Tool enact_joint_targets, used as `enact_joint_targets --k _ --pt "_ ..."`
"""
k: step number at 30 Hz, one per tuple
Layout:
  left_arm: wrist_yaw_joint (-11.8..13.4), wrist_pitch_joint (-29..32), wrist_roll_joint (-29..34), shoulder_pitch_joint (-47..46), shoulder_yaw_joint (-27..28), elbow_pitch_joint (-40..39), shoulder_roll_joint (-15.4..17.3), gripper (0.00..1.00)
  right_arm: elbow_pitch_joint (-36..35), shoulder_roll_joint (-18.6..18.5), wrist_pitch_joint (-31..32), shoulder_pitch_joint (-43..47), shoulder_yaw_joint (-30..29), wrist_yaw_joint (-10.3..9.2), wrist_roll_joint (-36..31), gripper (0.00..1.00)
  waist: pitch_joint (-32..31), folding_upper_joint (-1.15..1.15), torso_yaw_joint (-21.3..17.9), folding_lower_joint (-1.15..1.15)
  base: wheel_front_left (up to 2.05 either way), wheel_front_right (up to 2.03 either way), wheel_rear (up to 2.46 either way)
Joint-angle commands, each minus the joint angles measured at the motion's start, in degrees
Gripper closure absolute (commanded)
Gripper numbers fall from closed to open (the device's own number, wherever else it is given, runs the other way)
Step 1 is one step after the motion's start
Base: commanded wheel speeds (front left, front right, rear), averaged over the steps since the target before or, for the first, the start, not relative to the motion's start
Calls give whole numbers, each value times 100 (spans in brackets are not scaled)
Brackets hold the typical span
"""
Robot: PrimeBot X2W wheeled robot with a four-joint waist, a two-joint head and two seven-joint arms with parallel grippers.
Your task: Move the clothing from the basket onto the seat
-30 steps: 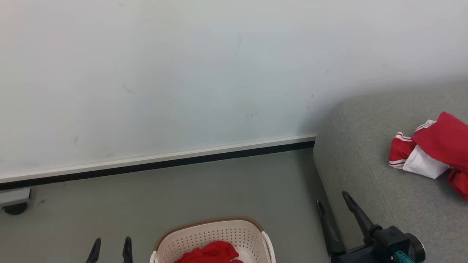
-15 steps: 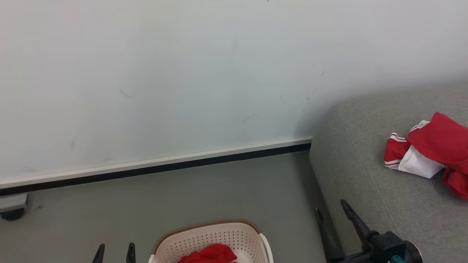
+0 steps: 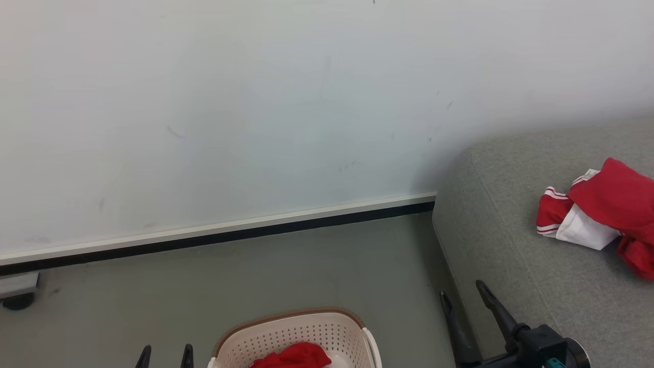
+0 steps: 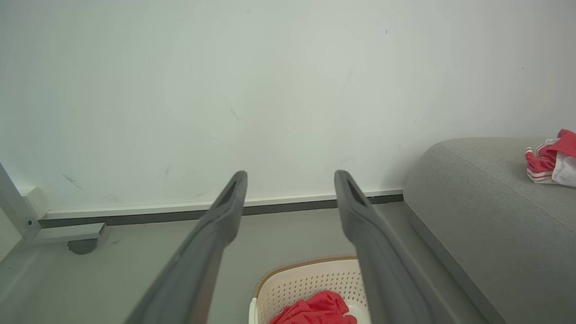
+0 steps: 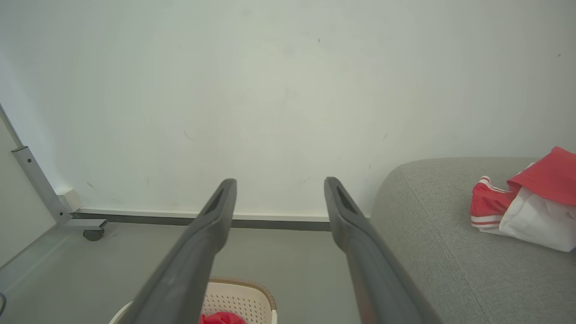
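The cream basket with a brown rim stands on the floor at the bottom centre of the head view, red clothing bunched inside; it is also in the left wrist view as the basket with red clothing. More red and white clothing lies on the grey seat at right. My left gripper is open just left of the basket. My right gripper is open beside the seat's front edge. Both grippers are empty in the wrist views, the left gripper and the right gripper.
A white wall with a dark skirting strip runs behind the grey floor. A wheeled metal frame foot stands at the far left by the wall. Open floor lies between basket, wall and seat.
The head view has shifted a little, so everything sits slightly lower and further left than a second ago. Both grippers show lower in the picture; no thing has moved.
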Motion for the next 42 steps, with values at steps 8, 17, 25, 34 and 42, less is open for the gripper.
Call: enact_joint_targets --k 8,17,25,34,42 --pt "24 -29 57 69 -51 23 -9 0 -30 -12 -6 30 29 -1 65 0 36 0 -20 0 0 0 0" --pt "-29 -29 158 -96 -207 187 -11 0 -179 -21 -6 -108 -6 -2 104 0 269 0 -17 0 0 0 0" --pt "-259 -29 328 -626 -579 778 -8 0 -551 -143 -6 -471 -113 -1 148 0 899 0 -8 0 0 0 0" --pt "-486 -29 481 -1694 -947 1666 81 0 -976 -238 -6 -1138 -174 -2 69 0 1980 0 -23 0 0 0 0" --pt "-586 -25 604 -2798 -1152 2615 310 0 -1319 -238 -6 -2059 53 -1 191 0 3038 0 -251 0 0 0 0"
